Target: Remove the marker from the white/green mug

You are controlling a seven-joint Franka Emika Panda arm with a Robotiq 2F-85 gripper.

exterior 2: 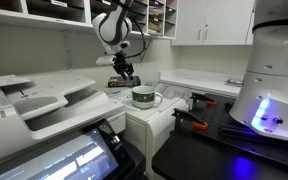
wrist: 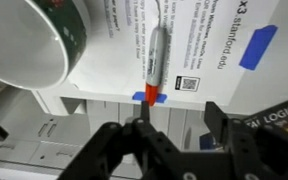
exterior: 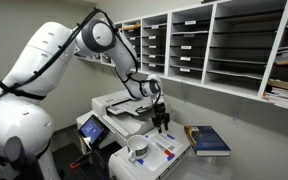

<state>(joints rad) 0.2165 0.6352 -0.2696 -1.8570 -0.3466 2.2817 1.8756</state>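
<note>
The marker [wrist: 156,62] lies flat on a white printed sheet [wrist: 209,40], outside the mug, with its red end at the sheet's edge near my left finger. The white/green mug [wrist: 34,45] stands at the upper left of the wrist view. It also shows in both exterior views [exterior: 137,147] [exterior 2: 143,97]. My gripper [wrist: 176,113] is open and empty, just off the sheet's edge below the marker's red end. In both exterior views the gripper [exterior: 161,122] [exterior 2: 124,72] hangs above the white stand, beside the mug.
A dark blue book [exterior: 209,140] lies to the right of the mug. A white printer [exterior: 119,105] stands behind it. Wall shelves [exterior: 214,50] run along the back. Blue tape [wrist: 259,45] holds the sheet. A red-handled clamp [exterior 2: 189,118] lies on the dark counter.
</note>
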